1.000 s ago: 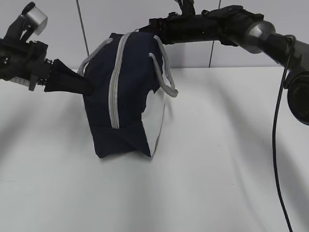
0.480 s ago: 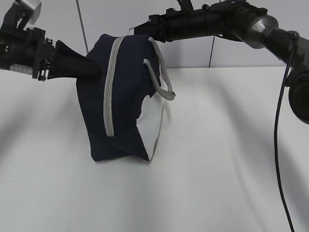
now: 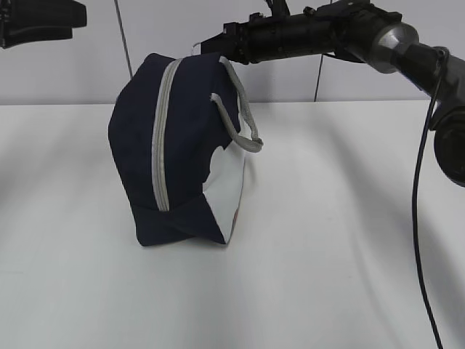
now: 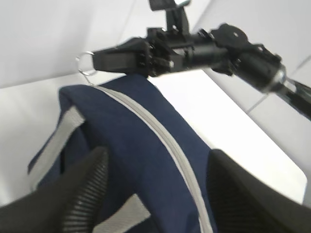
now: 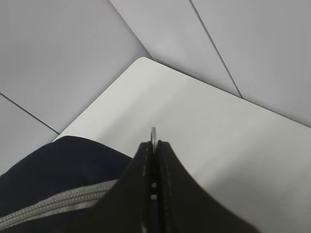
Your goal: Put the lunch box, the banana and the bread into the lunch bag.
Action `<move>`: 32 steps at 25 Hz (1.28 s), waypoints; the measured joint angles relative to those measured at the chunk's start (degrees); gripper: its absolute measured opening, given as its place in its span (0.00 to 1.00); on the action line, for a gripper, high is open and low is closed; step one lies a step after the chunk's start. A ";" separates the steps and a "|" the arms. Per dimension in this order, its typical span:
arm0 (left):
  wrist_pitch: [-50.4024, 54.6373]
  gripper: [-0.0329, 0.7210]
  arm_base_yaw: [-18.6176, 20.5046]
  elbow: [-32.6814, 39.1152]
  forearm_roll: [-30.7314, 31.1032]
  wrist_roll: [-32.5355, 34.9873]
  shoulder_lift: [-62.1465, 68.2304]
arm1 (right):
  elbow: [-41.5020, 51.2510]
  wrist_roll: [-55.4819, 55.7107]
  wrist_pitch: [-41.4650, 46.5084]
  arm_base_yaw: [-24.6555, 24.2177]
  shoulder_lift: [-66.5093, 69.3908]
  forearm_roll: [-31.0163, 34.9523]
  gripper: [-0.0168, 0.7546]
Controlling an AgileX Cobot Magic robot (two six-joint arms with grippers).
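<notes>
The navy lunch bag (image 3: 185,145) stands on end on the white table, its grey zipper (image 3: 161,138) closed along the front. My right gripper (image 3: 211,43) reaches over from the right and is shut on the ring pull (image 5: 153,132) at the bag's top. The ring pull also shows in the left wrist view (image 4: 86,62), held by the right gripper (image 4: 102,59). My left gripper (image 4: 158,155) is open above the bag (image 4: 146,160), not touching it. In the exterior view it sits at the top left corner (image 3: 51,22). The lunch box, banana and bread are out of view.
The white table (image 3: 327,240) spreads around the bag. A grey panelled wall (image 3: 94,65) stands behind it. A black cable (image 3: 418,218) hangs down at the right. A grey handle (image 3: 243,120) droops over the bag's right side.
My left gripper has come off the bag's left side and risen to the top left corner. The bag has shifted slightly left. The right gripper still holds the ring pull.
</notes>
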 joint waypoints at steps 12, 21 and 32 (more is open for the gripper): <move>-5.19 0.63 -6.81 -25.49 17.15 -33.32 16.71 | 0.00 0.04 -0.13 0.00 0.00 0.00 0.00; -0.16 0.53 -11.32 -41.27 27.63 -47.78 28.78 | 0.00 0.13 -0.13 0.00 0.00 0.00 0.00; -0.11 0.47 -13.49 -42.72 29.71 -49.13 32.32 | 0.00 0.13 -0.13 0.00 0.00 0.00 0.00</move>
